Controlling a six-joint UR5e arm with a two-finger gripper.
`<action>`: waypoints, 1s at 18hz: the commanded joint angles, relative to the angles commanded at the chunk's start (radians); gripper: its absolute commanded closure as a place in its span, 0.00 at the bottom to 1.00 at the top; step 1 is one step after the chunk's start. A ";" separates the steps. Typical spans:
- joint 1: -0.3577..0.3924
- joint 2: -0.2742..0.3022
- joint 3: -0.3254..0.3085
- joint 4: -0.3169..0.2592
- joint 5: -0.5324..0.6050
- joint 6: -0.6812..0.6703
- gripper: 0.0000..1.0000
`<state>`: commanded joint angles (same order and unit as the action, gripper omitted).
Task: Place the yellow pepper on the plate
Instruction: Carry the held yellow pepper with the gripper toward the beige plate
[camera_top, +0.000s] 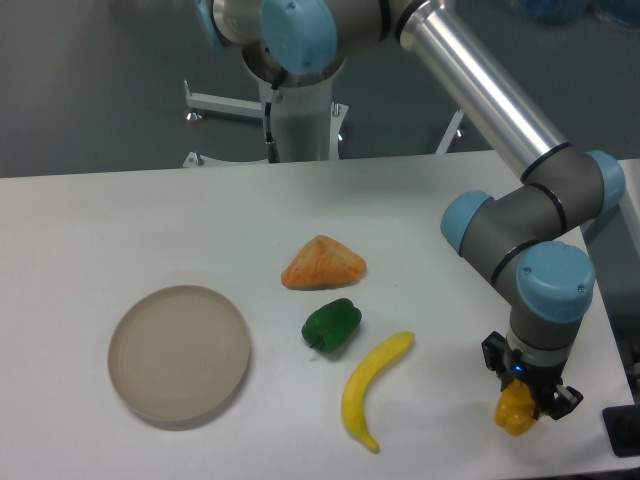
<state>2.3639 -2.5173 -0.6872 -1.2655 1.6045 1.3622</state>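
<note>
The yellow pepper (516, 412) is a small yellow-orange lump at the table's front right, partly hidden by my gripper (527, 398). The gripper points straight down over it and its dark fingers sit around the pepper's top, shut on it. I cannot tell whether the pepper rests on the table or is off it. The plate (179, 353) is a round beige disc at the front left, far from the gripper, with nothing on it.
An orange triangular lump (323, 264) lies mid-table. A green pepper (331, 326) sits just in front of it, and a yellow banana (372, 388) lies to its right. These stand between the gripper and the plate. The table's right edge is close to the gripper.
</note>
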 joint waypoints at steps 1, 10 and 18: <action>0.000 0.000 -0.005 0.000 0.000 0.000 0.63; -0.026 0.130 -0.158 -0.031 0.014 -0.101 0.62; -0.175 0.296 -0.327 -0.185 0.012 -0.450 0.63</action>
<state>2.1893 -2.2213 -1.0139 -1.4510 1.6168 0.9119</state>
